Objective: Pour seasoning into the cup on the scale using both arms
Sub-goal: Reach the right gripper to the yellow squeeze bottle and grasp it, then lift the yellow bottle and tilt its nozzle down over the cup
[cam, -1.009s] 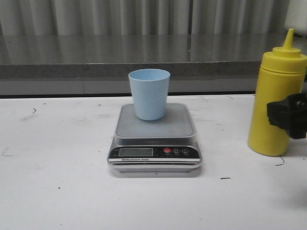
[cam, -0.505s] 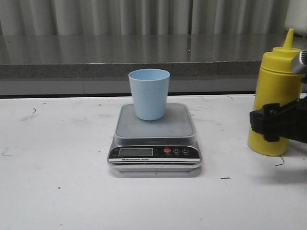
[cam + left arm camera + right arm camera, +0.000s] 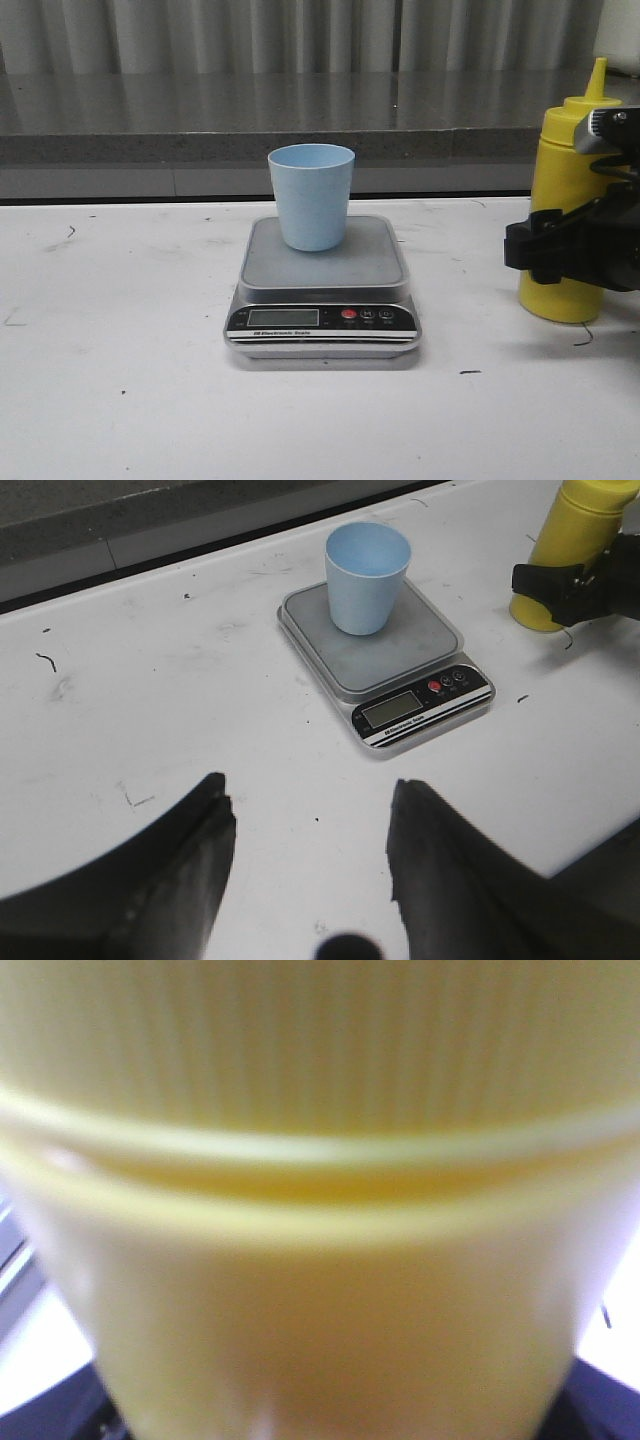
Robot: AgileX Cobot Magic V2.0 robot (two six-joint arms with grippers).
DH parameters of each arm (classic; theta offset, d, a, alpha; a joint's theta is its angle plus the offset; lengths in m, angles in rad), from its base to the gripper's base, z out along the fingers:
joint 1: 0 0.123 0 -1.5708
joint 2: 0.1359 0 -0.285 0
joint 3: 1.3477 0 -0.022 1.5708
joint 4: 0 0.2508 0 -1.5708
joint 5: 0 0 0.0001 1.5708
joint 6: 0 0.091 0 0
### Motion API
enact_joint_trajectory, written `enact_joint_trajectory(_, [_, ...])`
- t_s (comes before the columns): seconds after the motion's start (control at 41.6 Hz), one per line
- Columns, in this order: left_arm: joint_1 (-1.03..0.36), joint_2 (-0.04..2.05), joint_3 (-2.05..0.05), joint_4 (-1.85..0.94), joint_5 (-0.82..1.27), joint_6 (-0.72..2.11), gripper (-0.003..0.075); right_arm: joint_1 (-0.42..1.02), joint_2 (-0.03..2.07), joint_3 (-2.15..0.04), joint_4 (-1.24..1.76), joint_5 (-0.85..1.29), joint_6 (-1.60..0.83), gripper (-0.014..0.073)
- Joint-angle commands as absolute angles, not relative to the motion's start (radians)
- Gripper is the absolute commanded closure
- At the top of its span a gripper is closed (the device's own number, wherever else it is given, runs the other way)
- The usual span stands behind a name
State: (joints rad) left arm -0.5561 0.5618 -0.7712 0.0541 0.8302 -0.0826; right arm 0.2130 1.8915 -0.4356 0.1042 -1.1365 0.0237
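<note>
Standing upright on the worktop [image 3: 120,400] at the robot's right, the seasoning [image 3: 572,200] has the right gripper [image 3: 560,255] around its body below mid height, probably so the bottle can be lifted and tipped without slipping; whether the jaws already press the plastic I cannot tell, because the right wrist view shows only blurred yellow. The cup [image 3: 311,196] waits upright on the scale [image 3: 323,290], well apart from the bottle, and the left gripper [image 3: 310,880] hangs above the worktop with its jaws spread, holding nothing.
</note>
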Motion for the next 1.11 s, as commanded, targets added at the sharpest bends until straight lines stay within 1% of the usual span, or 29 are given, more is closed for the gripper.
enact_joint_trajectory(0.0, [-0.560,0.564,-0.796,0.049,0.761,-0.086,0.0377,0.215,1.853,-0.453,0.093,-1.285,0.026,0.0275])
enact_joint_trajectory(0.12, [-0.560,0.564,-0.796,0.049,0.761,-0.086,0.0377,0.215,1.817,-0.451,0.093,-1.279,0.020,0.0277])
enact_joint_trajectory(0.216, [-0.560,0.564,-0.796,0.049,0.761,-0.086,0.0377,0.215,1.761,-0.450,0.092,-1.234,-0.014,0.0279])
enact_joint_trajectory(0.36, [-0.560,0.564,-0.796,0.049,0.761,-0.086,0.0377,0.215,1.621,-0.463,0.091,-1.045,-0.128,0.0281])
enact_joint_trajectory(0.505, [-0.560,0.564,-0.796,0.049,0.761,-0.086,0.0377,0.215,1.479,-0.534,0.071,-0.748,-0.233,0.0281])
enact_joint_trajectory(0.601, [-0.560,0.564,-0.796,0.049,0.761,-0.086,0.0377,0.215,1.404,-0.639,0.060,-0.458,-0.290,0.0281])
enact_joint_trajectory(0.697, [-0.560,0.564,-0.796,0.049,0.761,-0.086,0.0377,0.219,1.368,-0.772,0.000,-0.212,-0.350,0.0281])
enact_joint_trajectory(0.865, [-0.560,0.564,-0.796,0.049,0.761,-0.086,0.0377,0.287,1.392,-1.003,-0.169,0.172,-0.405,0.0281])
enact_joint_trajectory(1.081, [-0.560,0.564,-0.796,0.049,0.761,-0.086,0.0377,0.398,1.503,-1.256,-0.414,0.507,-0.401,0.0281])
